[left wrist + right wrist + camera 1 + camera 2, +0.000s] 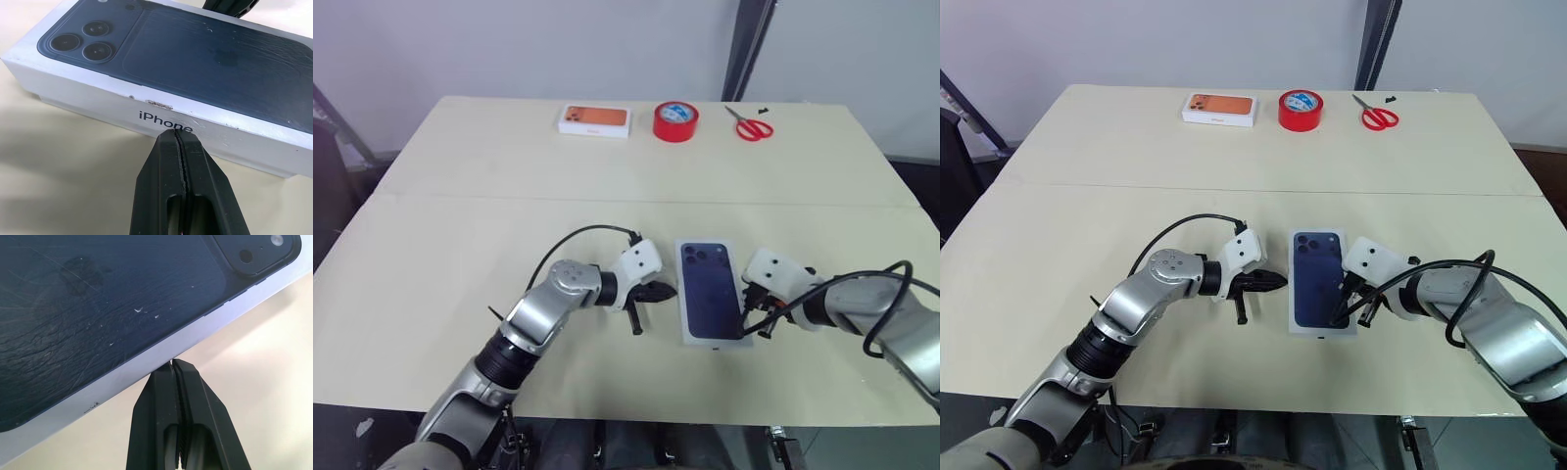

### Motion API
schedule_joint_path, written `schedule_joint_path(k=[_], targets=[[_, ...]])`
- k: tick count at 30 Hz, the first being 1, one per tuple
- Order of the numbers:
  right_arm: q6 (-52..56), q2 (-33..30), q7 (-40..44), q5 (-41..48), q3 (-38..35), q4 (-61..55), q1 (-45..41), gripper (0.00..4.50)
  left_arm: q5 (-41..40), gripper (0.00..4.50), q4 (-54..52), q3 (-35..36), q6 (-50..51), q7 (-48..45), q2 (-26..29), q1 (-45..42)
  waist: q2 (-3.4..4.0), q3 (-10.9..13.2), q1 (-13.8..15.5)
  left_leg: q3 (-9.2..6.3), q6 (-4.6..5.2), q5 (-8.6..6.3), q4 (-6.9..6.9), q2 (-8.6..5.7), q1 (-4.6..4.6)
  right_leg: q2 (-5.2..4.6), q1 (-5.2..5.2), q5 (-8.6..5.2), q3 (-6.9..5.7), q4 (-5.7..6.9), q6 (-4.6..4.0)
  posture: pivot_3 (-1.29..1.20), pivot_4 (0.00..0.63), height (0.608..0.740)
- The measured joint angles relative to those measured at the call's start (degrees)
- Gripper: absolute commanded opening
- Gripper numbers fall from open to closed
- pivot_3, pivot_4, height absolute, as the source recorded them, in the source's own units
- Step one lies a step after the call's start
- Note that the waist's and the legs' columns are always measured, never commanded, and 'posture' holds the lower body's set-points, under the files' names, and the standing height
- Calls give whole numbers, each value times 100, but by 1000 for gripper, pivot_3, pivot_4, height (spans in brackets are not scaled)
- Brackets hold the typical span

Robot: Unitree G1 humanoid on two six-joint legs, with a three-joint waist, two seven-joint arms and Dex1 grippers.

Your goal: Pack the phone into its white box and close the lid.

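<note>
1. Pale tan table (460,245) carries all items; a seam runs across it from left to right.
2. Lid (710,291), printed with a dark blue phone, lies face up near the table's near edge, seated on the white box (63,104), whose lower wall shows beneath the lid's side.
3. Phone itself cannot be seen with the lid on.
4. Left gripper (658,291) sits just left of the lid, fingers pressed together, holding nothing, tips at the lid's left side wall.
5. Right gripper (747,311) sits at the lid's right edge, fingers likewise together and empty.
6. Far edge, left to right: white box with orange phone print (595,119), red tape roll (675,121), red-handled scissors (752,125).
</note>
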Motion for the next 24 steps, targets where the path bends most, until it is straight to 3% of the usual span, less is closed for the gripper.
schedule_joint_path(k=[24], targets=[[-41, 45, 17, -67, -18, 83, 32, 57, 0, 0, 1, 0, 9, 109, -29, 0, 0, 0, 0, 0, 0, 0, 1, -1, 0, 2, 0, 0, 0, 2, 0, 0, 150, 725]])
